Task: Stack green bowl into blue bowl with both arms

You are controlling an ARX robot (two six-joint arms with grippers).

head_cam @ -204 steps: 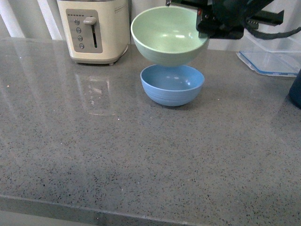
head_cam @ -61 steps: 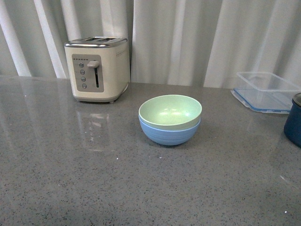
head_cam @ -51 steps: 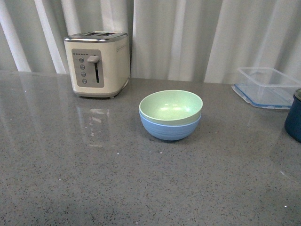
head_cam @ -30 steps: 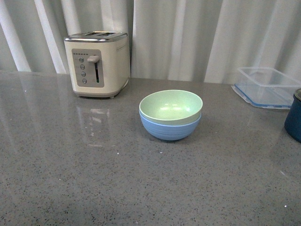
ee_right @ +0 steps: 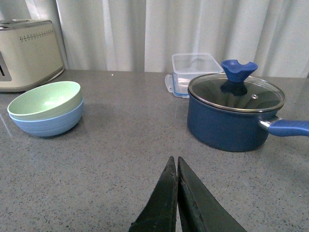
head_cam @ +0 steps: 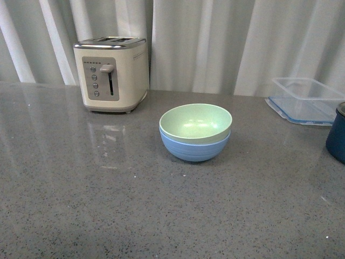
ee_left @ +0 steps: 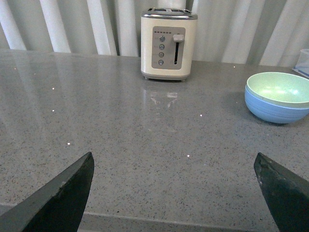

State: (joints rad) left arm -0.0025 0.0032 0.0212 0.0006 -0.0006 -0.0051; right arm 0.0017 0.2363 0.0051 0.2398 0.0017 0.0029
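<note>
The green bowl sits nested inside the blue bowl on the grey counter, mid-table in the front view. Both show in the left wrist view, green bowl in blue bowl, and in the right wrist view, green bowl in blue bowl. Neither arm shows in the front view. My left gripper is open and empty, low near the counter's front edge, far from the bowls. My right gripper is shut and empty, well back from the bowls.
A cream toaster stands at the back left. A clear blue-rimmed plastic box sits at the back right. A dark navy pot with a glass lid and blue handle stands at the right, its edge in the front view.
Earlier the right gripper held the green bowl above the blue bowl. The green bowl now rests in the blue bowl, and the arm has left the front view. Nothing has moved in the last second.
</note>
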